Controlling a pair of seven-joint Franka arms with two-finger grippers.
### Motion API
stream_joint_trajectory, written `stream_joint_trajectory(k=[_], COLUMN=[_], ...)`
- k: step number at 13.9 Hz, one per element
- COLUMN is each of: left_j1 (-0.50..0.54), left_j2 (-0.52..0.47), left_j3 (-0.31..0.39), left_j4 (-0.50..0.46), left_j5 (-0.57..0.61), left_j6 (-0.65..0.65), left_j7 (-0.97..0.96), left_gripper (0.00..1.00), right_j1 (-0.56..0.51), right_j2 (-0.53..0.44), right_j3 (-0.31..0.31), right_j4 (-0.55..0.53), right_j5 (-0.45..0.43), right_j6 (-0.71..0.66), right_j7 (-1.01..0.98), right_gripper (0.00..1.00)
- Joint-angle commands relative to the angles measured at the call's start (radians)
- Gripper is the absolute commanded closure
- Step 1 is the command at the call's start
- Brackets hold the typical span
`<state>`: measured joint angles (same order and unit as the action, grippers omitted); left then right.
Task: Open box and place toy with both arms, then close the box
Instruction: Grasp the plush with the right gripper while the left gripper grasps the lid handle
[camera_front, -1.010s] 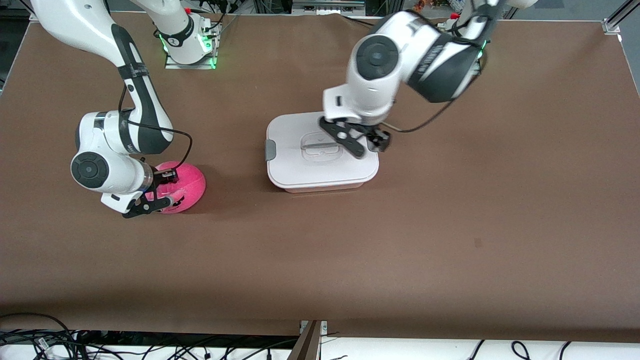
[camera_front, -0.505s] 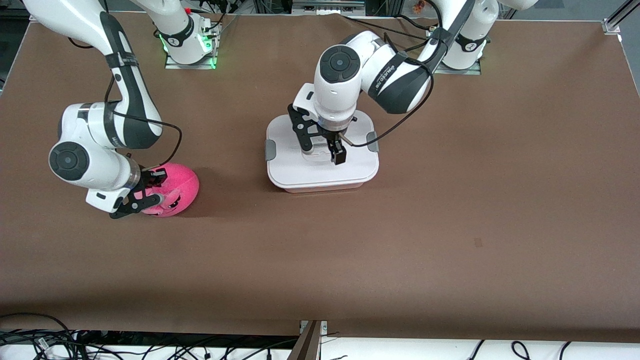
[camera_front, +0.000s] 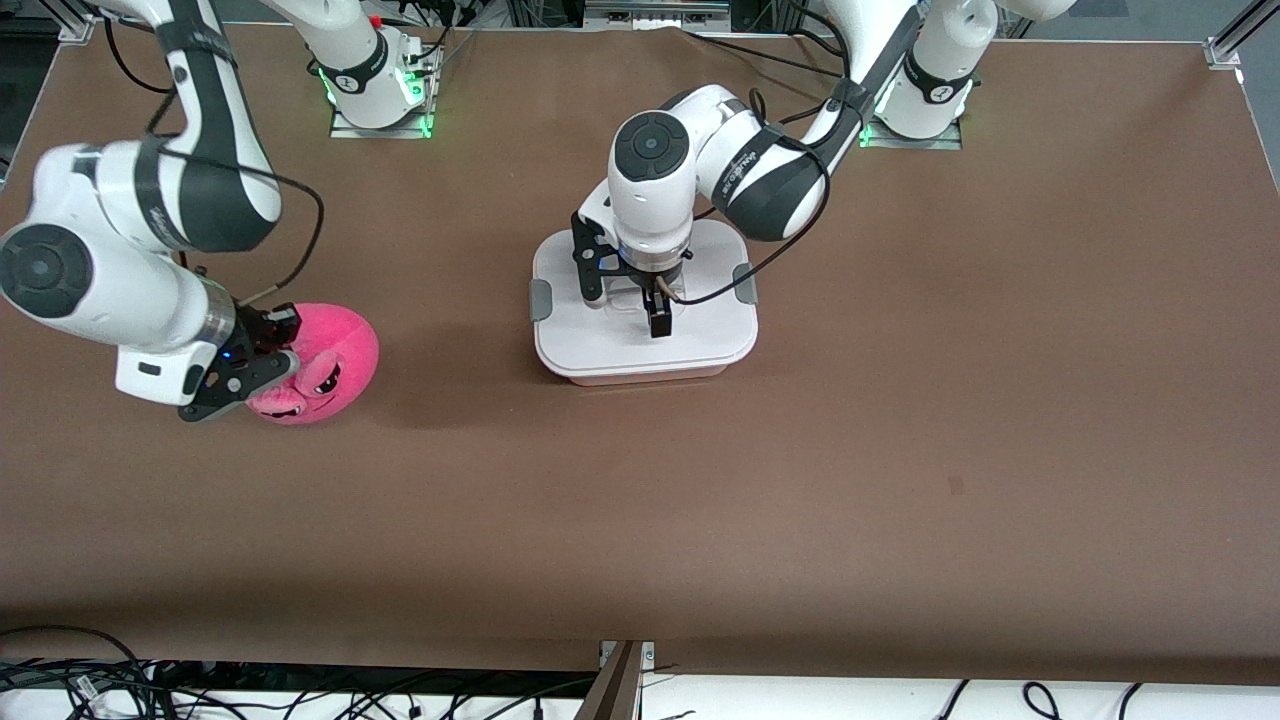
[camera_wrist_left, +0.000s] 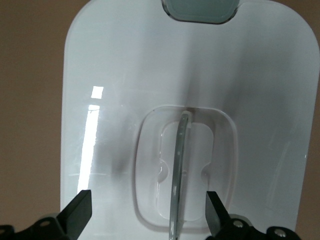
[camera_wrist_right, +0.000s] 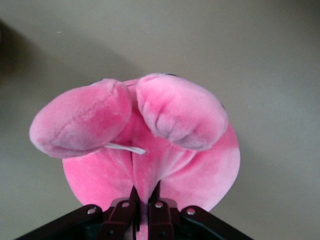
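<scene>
Right gripper (camera_front: 262, 358): my fingers are pinched nearly closed on a fold of the toy (camera_front: 318, 362), near the table edge at the right arm's end; the wrist view shows the plush bunched between the pads. The toy hangs well above the table (camera_front: 900, 500), clear of the surface. Risk: the hold is on loose fabric only, so a fast swing could let the ball slip out or roll.

Box (camera_front: 700, 345): mid-table, closer to the edge along the bases, lid (camera_wrist_left: 125, 75) on, both grey clips (camera_front: 540, 299) apparently down.

Left gripper (camera_front: 620, 298): my fingers are spread wide, straddling the recessed handle (camera_wrist_left: 181, 170) without touching it. Risk: if the clips remain latched, pulling the handle would lift the whole box; an off-centre close could skid off the thin handle.
</scene>
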<state>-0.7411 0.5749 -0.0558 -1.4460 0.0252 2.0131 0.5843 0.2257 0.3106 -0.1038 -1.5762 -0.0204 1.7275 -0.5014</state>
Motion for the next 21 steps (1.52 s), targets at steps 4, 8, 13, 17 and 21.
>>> stream_joint_trajectory(k=[4,8,13,17,21], left_j1=[-0.017,-0.023,-0.024,-0.041,-0.023], left_j2=[-0.012,-0.015,-0.027,-0.059,-0.139], left_j3=[0.007,0.005,0.005,0.005,0.014], left_j4=[-0.022,-0.022,-0.013,-0.007,-0.004], left_j5=[0.022,0.021,0.021,0.018,0.007], left_j6=[0.001,-0.025,-0.037,-0.097,-0.250], left_j7=[0.022,0.006,0.006,0.002,0.009], left_gripper=[0.82,1.00,1.00,1.00,1.00], right_j1=[0.007,0.027,0.066,0.126,0.112], right_j2=[0.027,0.031,0.039,0.042,0.042], right_j3=[0.133,0.156,0.168,0.174,0.170], right_j4=[0.114,0.122,0.124,0.124,0.124], right_j5=[0.013,0.013,0.014,0.010,0.011], right_j6=[-0.054,-0.054,-0.051,-0.036,-0.040], right_j7=[-0.085,-0.089,-0.121,-0.129,-0.218], right_gripper=[1.00,1.00,1.00,1.00,1.00])
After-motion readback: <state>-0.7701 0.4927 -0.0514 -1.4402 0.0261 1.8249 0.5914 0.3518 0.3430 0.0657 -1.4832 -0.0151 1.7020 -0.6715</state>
